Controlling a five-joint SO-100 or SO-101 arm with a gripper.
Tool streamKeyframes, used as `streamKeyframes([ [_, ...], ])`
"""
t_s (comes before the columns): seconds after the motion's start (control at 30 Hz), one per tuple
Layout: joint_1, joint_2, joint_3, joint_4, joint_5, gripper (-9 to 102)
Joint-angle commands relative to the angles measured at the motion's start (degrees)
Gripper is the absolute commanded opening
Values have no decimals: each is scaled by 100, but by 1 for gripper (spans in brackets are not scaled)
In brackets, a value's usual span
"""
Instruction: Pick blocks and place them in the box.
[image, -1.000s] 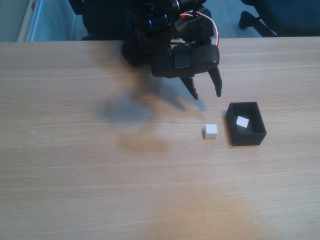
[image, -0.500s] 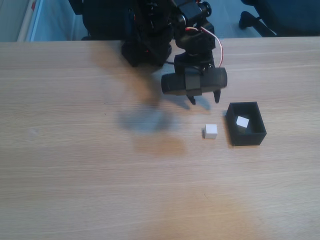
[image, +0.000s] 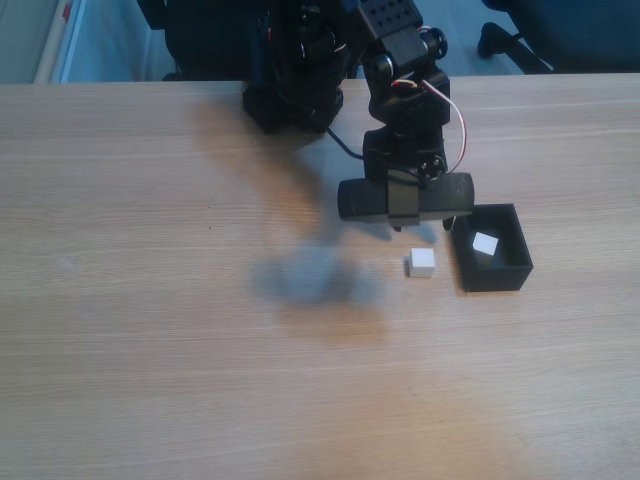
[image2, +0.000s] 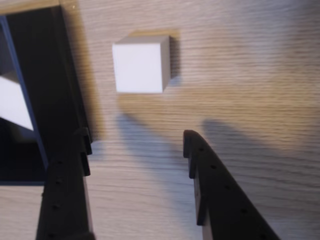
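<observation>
White cube (image: 422, 262) beside black box (image: 494, 271)

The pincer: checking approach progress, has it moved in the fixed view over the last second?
Yes. The pincer has come forward and down toward the loose white cube, beside the black box, which stayed put.

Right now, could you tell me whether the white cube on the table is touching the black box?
Apart. The wrist view shows a strip of bare wood between the white cube and the black box; the fixed view shows that gap too.
</observation>
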Motion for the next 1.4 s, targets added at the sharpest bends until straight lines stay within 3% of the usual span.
streamKeyframes([
  [0.0,62,-79,-343,-149,-114,21],
  [0.9,281,-1178,-1310,-229,-264,20],
  [1.37,185,-1318,-1450,-281,-70,11],
])
